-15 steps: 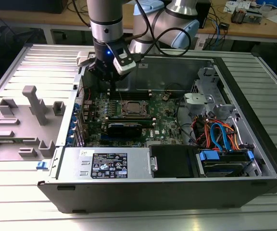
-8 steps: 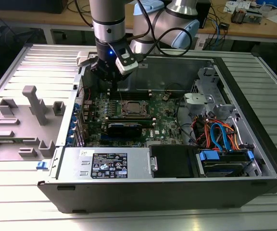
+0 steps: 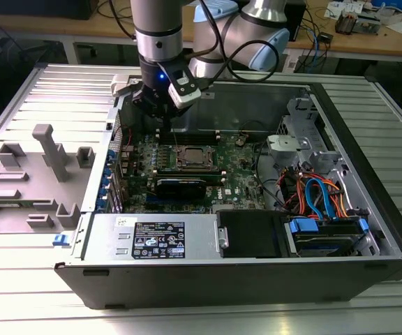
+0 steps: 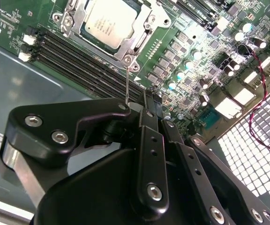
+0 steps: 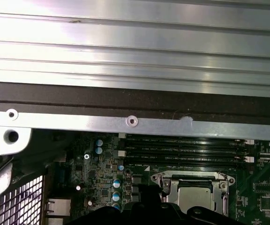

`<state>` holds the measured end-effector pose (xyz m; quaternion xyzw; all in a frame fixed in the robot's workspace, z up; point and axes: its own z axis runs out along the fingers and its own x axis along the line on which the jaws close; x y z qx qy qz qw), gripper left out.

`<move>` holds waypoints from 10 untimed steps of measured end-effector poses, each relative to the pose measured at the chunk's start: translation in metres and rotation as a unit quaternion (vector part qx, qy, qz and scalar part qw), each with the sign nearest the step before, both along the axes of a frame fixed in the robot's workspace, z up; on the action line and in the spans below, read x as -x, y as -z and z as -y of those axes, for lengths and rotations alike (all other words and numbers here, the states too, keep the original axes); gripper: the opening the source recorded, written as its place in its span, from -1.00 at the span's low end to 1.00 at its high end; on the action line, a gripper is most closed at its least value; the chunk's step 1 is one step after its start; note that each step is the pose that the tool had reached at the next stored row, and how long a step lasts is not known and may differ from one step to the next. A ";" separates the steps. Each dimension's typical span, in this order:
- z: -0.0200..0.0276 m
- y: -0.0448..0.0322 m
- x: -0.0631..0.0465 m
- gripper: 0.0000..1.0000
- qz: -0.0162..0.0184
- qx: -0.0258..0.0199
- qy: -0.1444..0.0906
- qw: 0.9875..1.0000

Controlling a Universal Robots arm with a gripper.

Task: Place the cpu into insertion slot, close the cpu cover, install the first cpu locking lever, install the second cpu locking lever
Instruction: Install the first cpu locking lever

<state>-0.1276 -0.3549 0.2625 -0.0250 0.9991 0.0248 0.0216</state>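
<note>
The cpu (image 4: 108, 21) lies flat in the insertion slot (image 3: 190, 158) on the green board, silver top up. The cpu cover (image 4: 142, 40) is down over it as a silver frame around its edges. A thin wire locking lever (image 4: 127, 82) stands up from the socket's corner and ends right beside my fingertips. My black gripper (image 4: 144, 101) has its fingers drawn together, shut, hovering just off that corner. In the exterior view the gripper (image 3: 165, 129) hangs over the socket's back corner, on the exterior view's left. The first wrist view shows the cpu (image 5: 196, 193) under the cover (image 5: 172, 180).
Black memory slots (image 4: 78, 61) run beside the socket. A labelled power supply box (image 3: 159, 241) sits at the case front, with a drive cage and coloured cables (image 3: 319, 195) on the exterior view's right. A grey plastic fixture (image 3: 40, 174) lies outside the case. The case wall (image 5: 130, 122) is close.
</note>
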 end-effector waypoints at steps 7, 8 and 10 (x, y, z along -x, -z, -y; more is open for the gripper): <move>0.0000 0.0000 -0.005 -0.79 0.000 0.000 0.000 1.000; 0.0000 0.0000 -0.007 -0.79 0.000 0.000 0.000 1.000; 0.0000 0.0000 -0.012 -0.79 0.000 0.000 0.000 1.000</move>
